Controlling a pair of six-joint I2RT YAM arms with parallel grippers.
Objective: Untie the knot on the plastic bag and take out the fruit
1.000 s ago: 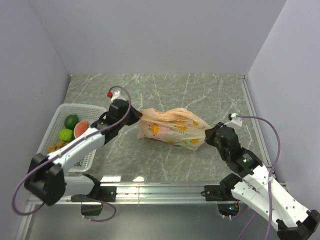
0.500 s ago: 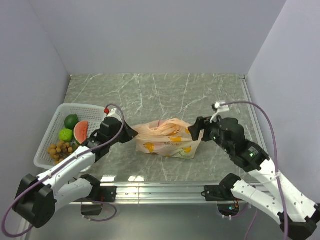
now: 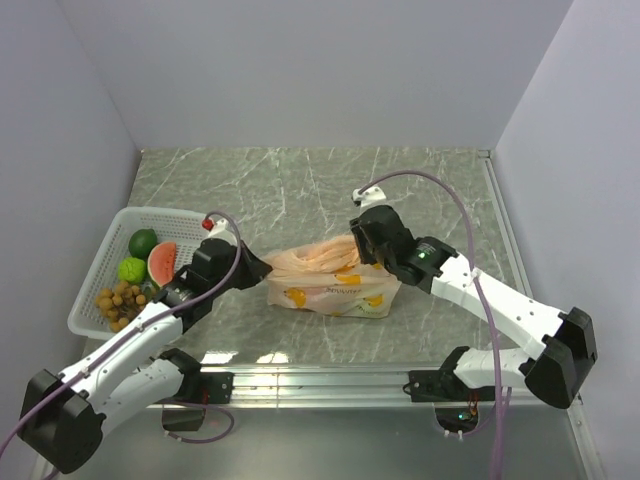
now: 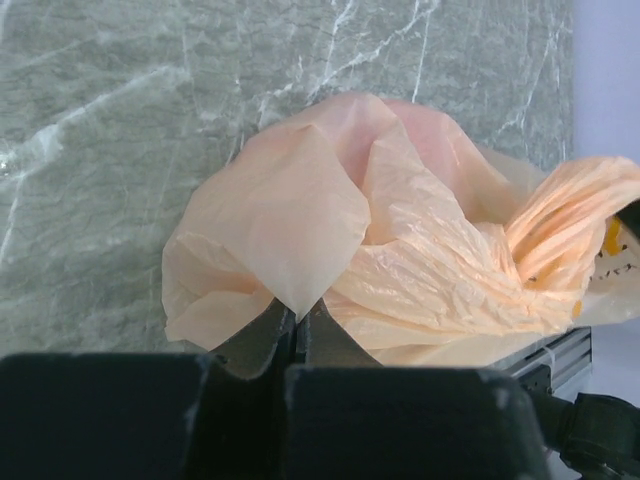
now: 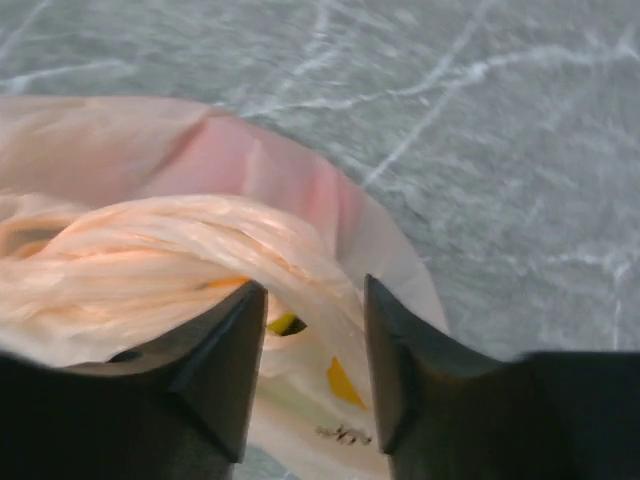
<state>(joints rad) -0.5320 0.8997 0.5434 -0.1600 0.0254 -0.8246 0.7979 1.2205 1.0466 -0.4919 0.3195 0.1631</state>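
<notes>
I see the bag (image 3: 330, 282) lying mid-table, right of the basket (image 3: 100, 290), with its twisted handles (image 5: 150, 235) not yet untied. Left gripper (image 4: 295, 330) is clamped on a fold of plastic at the bag's left end. Right gripper (image 5: 315, 300) sits at the bag's far right, fingers apart, straddling the twisted handles without pinching. No fruit out; I judge untying and unloading both remain.
</notes>
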